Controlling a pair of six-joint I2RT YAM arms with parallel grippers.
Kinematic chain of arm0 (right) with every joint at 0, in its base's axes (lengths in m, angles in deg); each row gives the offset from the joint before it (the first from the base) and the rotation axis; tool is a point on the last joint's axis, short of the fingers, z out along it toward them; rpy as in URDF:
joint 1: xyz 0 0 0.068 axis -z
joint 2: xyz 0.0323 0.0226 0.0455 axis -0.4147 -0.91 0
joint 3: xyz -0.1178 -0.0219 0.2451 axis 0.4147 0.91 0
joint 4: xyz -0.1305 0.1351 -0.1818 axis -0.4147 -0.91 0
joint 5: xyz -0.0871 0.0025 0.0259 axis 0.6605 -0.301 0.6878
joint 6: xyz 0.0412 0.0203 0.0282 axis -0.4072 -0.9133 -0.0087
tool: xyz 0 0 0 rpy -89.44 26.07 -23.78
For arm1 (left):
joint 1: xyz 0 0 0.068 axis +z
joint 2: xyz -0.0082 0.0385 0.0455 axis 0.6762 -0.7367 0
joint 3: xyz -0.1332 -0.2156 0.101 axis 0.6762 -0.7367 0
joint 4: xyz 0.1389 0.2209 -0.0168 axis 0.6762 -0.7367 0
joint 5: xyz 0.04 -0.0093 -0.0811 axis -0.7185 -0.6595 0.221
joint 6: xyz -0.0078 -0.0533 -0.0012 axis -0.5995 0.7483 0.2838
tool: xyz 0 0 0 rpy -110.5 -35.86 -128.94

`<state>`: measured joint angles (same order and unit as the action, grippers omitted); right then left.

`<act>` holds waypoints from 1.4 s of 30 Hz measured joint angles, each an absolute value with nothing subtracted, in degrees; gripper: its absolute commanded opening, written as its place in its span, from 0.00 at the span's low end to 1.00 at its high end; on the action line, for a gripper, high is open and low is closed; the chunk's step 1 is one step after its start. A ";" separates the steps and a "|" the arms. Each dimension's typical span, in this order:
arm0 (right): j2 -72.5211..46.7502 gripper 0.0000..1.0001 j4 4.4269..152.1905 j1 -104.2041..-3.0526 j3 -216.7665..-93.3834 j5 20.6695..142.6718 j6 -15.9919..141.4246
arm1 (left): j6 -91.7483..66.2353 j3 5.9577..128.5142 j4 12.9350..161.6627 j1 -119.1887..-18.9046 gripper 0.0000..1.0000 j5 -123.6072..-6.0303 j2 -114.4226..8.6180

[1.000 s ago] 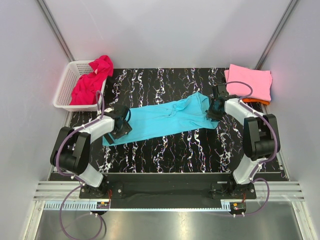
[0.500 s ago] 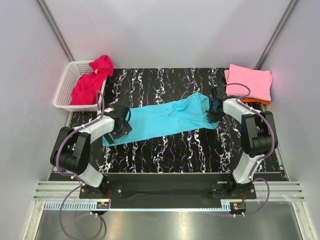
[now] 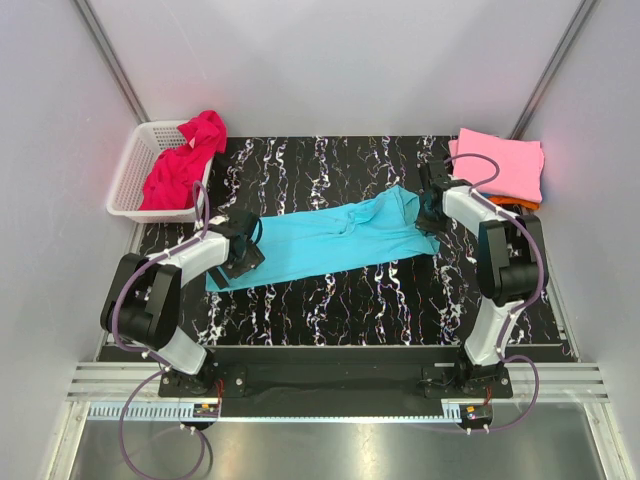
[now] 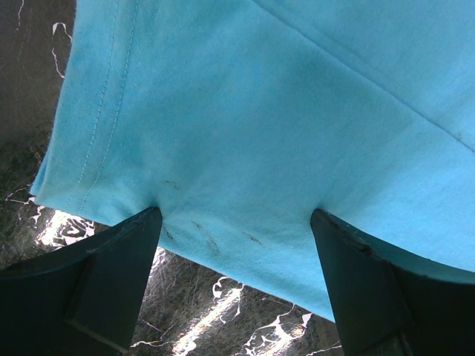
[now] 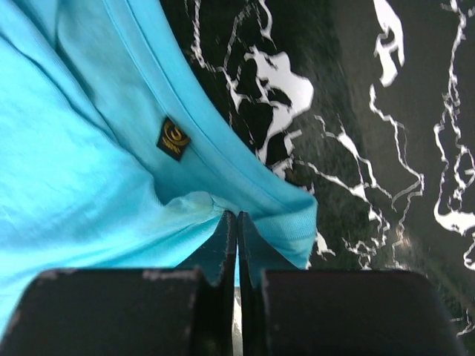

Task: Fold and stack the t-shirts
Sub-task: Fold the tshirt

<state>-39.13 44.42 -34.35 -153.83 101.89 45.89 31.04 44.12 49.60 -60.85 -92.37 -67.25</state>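
Note:
A turquoise t-shirt (image 3: 330,240) lies stretched out across the black marbled table (image 3: 330,310). My right gripper (image 3: 430,212) is at its right end. In the right wrist view, that gripper (image 5: 237,216) is shut on a fold of the turquoise shirt (image 5: 89,170) by the collar band. My left gripper (image 3: 244,256) sits at the shirt's left end, open. In the left wrist view, its fingers (image 4: 111,274) straddle the shirt's hem (image 4: 245,148) without pinching it. A magenta-red t-shirt (image 3: 182,163) hangs out of the basket. A folded pink t-shirt (image 3: 500,165) rests on an orange one (image 3: 512,204).
The white lattice basket (image 3: 128,178) stands at the back left, on the table's corner. The pink and orange stack fills the back right corner. Grey walls close in on both sides and behind.
My right gripper has shut on the turquoise shirt's collar end and shifted slightly toward the back. The left arm has not moved.

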 measured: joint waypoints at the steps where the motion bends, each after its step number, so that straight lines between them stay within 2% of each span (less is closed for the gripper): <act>1: -39.72 0.00 44.27 -34.35 -154.55 101.91 46.02 | 31.04 44.12 49.60 -60.85 0.90 -92.37 -67.25; 9: -44.31 0.01 43.05 -34.35 -160.04 101.89 47.51 | 31.04 44.12 49.58 -60.90 0.90 -92.37 -67.25; 10: -44.66 0.04 43.00 -34.37 -160.26 101.89 47.58 | 31.04 44.12 49.60 -60.90 0.90 -92.35 -67.25; 12: -44.95 0.23 42.65 -34.35 -160.34 101.89 47.60 | 31.02 44.12 49.58 -60.90 0.90 -92.35 -67.25; 14: -44.97 0.34 42.20 -34.37 -160.32 102.20 47.53 | 31.02 44.12 49.60 -60.90 0.90 -92.35 -67.25; 18: -44.36 0.44 42.13 -34.35 -159.95 103.09 47.86 | 30.99 44.12 49.60 -60.94 0.91 -92.35 -67.25; 26: -35.50 0.46 43.03 -34.35 -159.23 103.31 48.32 | 29.84 44.12 49.67 -61.84 0.92 -92.28 -66.88; 30: -31.85 0.47 45.04 -34.35 -158.84 98.63 48.38 | 28.35 44.15 48.97 -62.38 0.92 -91.76 -65.98; 36: -31.42 0.48 48.58 -35.97 -152.45 88.16 48.10 | 26.93 46.81 46.80 -62.43 0.93 -92.06 -65.57; 42: -33.89 0.48 50.28 -42.04 -149.35 83.73 47.49 | 26.45 51.38 44.31 -62.40 0.94 -94.53 -64.65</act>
